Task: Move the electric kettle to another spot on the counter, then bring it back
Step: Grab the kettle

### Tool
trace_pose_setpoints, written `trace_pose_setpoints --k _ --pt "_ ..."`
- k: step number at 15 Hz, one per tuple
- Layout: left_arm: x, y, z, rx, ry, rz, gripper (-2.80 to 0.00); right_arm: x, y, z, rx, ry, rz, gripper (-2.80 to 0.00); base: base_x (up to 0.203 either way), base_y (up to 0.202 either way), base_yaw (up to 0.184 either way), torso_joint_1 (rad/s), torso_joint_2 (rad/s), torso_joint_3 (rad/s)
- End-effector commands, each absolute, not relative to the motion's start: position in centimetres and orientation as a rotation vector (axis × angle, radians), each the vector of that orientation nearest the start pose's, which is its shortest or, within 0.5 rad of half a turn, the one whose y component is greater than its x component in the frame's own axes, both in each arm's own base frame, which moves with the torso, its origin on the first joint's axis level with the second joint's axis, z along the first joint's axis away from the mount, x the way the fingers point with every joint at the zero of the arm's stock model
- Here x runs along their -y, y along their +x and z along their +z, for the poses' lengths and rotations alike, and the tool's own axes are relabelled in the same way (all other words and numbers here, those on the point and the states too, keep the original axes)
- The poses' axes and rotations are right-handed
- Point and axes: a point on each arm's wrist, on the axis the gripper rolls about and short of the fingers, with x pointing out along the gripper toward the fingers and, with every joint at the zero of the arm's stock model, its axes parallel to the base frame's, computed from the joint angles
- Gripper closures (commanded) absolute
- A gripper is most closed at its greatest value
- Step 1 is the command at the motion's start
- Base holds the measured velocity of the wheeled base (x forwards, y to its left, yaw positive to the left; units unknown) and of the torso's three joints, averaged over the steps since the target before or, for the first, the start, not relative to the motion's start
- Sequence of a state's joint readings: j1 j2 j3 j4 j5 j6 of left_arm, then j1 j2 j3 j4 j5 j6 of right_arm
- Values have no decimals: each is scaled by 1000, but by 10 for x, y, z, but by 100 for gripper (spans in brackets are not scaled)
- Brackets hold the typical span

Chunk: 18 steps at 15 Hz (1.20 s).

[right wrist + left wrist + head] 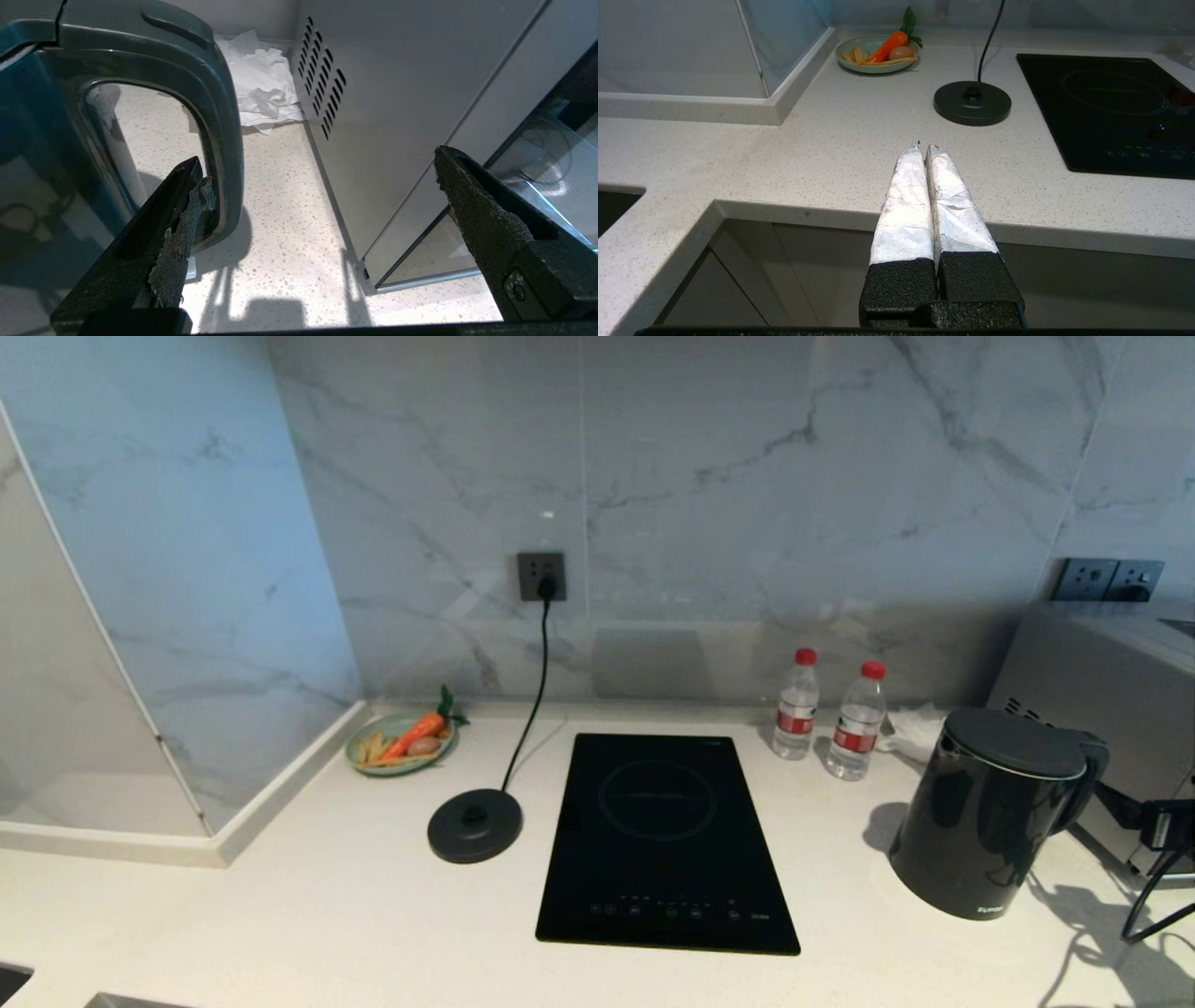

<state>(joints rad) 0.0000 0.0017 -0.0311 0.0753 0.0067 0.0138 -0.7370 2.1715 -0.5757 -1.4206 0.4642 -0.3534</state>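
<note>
The electric kettle (990,812) stands upright on the tabletop (327,896) right of the cooktop (667,845), off its round base (474,824), with the right claw (322,186) spread wide beside its handle, one finger perhaps touching it, while the left claw (923,150) hangs pressed together, empty, at the tabletop's front edge.

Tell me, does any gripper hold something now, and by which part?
Nothing is held. The right gripper is open beside the kettle handle, not clamped on it. The left gripper is shut on nothing.
</note>
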Motion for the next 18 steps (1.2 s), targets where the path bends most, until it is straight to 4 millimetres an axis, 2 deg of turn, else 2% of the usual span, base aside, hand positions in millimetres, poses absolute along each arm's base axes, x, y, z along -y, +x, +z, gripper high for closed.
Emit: trace_pose_setpoints --k 1,9,18 --pt "0 -25 76 -46 14 6 0 220 261 51 -188 -254 -226 -280 0 0 0 0 0 0" --pt "0 -25 76 -46 14 6 0 229 281 52 -195 -247 -200 -280 0 0 0 0 0 0" --pt "0 -25 76 -46 14 7 0 213 311 52 -193 -258 -148 -280 0 0 0 0 0 0"
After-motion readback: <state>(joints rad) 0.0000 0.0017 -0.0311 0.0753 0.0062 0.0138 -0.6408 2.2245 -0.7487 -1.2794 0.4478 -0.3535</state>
